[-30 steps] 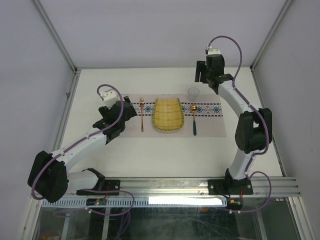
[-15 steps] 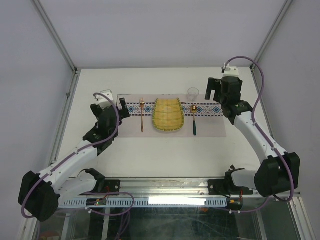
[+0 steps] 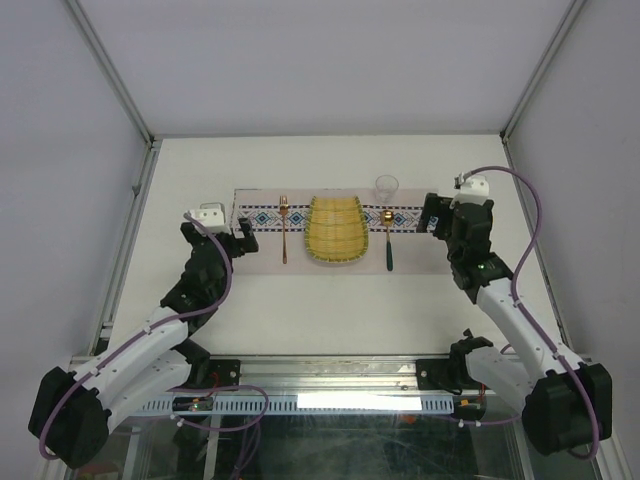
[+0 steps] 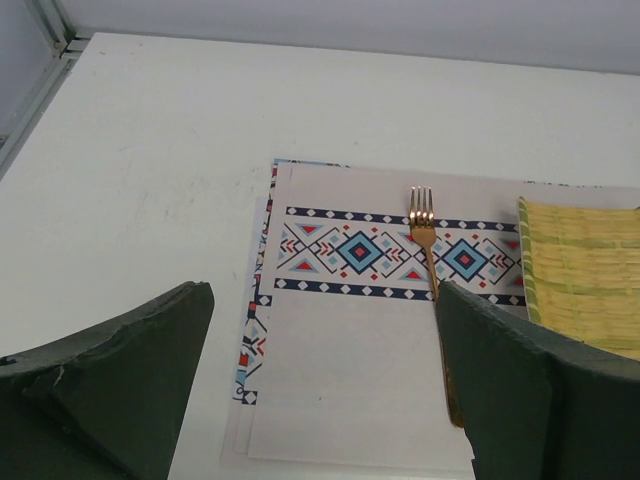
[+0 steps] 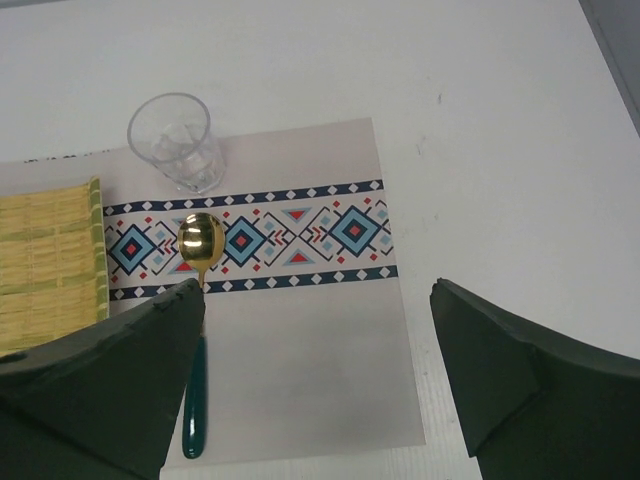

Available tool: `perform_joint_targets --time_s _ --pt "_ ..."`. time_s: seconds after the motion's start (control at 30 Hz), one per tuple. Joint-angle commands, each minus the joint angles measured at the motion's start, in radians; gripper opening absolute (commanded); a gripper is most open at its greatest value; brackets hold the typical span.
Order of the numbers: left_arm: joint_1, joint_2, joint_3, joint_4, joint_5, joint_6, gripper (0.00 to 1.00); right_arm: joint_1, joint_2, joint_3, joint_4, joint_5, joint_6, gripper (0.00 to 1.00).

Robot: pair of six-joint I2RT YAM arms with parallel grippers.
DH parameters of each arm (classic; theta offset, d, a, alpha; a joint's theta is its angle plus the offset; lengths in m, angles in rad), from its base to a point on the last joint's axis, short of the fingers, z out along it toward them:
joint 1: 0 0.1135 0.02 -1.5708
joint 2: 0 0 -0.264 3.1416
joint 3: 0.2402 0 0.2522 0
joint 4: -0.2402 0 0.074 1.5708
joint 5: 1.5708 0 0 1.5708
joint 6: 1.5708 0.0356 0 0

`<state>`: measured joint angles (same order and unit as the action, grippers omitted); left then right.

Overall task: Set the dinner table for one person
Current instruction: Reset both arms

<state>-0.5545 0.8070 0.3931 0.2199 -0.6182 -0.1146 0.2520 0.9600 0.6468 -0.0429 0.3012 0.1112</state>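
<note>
The dinner table (image 3: pixel 330 300) is the wide matte white top that fills the floor of the cell and carries everything. It is rigid and fixed, so treat it as something to set things on, not something to grip. Its surface looks dull enough that things should not skate.

The pale placemat (image 3: pixel 420 255) lies across the far middle of the table. It looks thin and limp, so if it needs shifting, pinch a free edge. The yellow-green woven tray (image 3: pixel 334 229) sits on its centre and is probably light and a little springy.

Your left gripper (image 4: pixel 322 300) hangs over the placemat's left end and your right gripper (image 5: pixel 316 290) over its right end. Both have their jaws spread wide and hold nothing.

The green-handled spoon (image 5: pixel 198 300) lies to the right of the woven tray and the copper fork (image 4: pixel 428 250) to its left. Both are slim and flat to the cloth, so take them across the handle.

The clear glass (image 5: pixel 172 138) stands upright just beyond the spoon's bowl. It looks slick and easy to tip — grip its wall, and mind it when reaching for the spoon.
</note>
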Motion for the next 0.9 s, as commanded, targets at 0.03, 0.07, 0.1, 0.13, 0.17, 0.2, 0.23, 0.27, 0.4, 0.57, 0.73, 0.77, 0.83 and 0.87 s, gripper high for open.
perform_joint_targets --time_s 0.03,0.07,0.1,0.13,0.17,0.2,0.23,0.27,0.4,0.57,0.73,0.77,0.83,0.87 --pt "0.009 0.002 -0.037 0.126 0.025 0.041 0.99 -0.004 -0.045 -0.073 0.149 0.001 0.015 0.99" --pt "0.008 0.004 -0.044 0.136 0.020 0.043 0.99 -0.005 -0.039 -0.073 0.142 0.004 0.019 0.99" --pt "0.009 0.005 -0.052 0.146 0.015 0.042 0.99 -0.005 -0.027 -0.068 0.130 0.011 0.027 0.99" --pt "0.008 0.008 -0.058 0.156 0.009 0.044 0.99 -0.005 -0.006 -0.057 0.108 0.015 0.033 0.99" --pt "0.009 0.011 -0.061 0.158 0.005 0.044 0.99 -0.004 0.010 -0.043 0.079 0.015 0.033 0.99" --pt "0.008 0.015 -0.064 0.162 0.002 0.047 0.99 -0.004 0.031 -0.031 0.056 0.015 0.033 0.99" --pt "0.008 0.022 -0.067 0.168 -0.003 0.051 0.99 -0.004 0.053 -0.021 0.038 0.015 0.033 0.99" --pt "0.008 0.028 -0.070 0.169 -0.009 0.052 0.99 -0.005 0.074 -0.017 0.031 0.015 0.033 0.99" --pt "0.009 0.041 -0.086 0.178 -0.014 0.059 0.99 -0.004 0.121 -0.039 0.079 -0.022 0.088 0.99" --pt "0.008 0.051 -0.115 0.211 -0.021 0.069 0.99 -0.005 0.075 -0.116 0.173 -0.022 0.118 1.00" --pt "0.009 0.076 -0.109 0.211 -0.023 0.059 0.99 -0.005 -0.028 -0.198 0.258 -0.026 0.118 0.99" --pt "0.008 0.081 -0.108 0.212 -0.025 0.057 0.99 -0.005 -0.035 -0.205 0.266 -0.025 0.118 1.00" --pt "0.008 0.090 -0.106 0.212 -0.030 0.057 0.99 -0.004 -0.034 -0.210 0.270 -0.014 0.115 0.99" --pt "0.008 0.097 -0.107 0.215 -0.035 0.059 0.99 -0.004 -0.026 -0.209 0.269 -0.011 0.108 0.99"
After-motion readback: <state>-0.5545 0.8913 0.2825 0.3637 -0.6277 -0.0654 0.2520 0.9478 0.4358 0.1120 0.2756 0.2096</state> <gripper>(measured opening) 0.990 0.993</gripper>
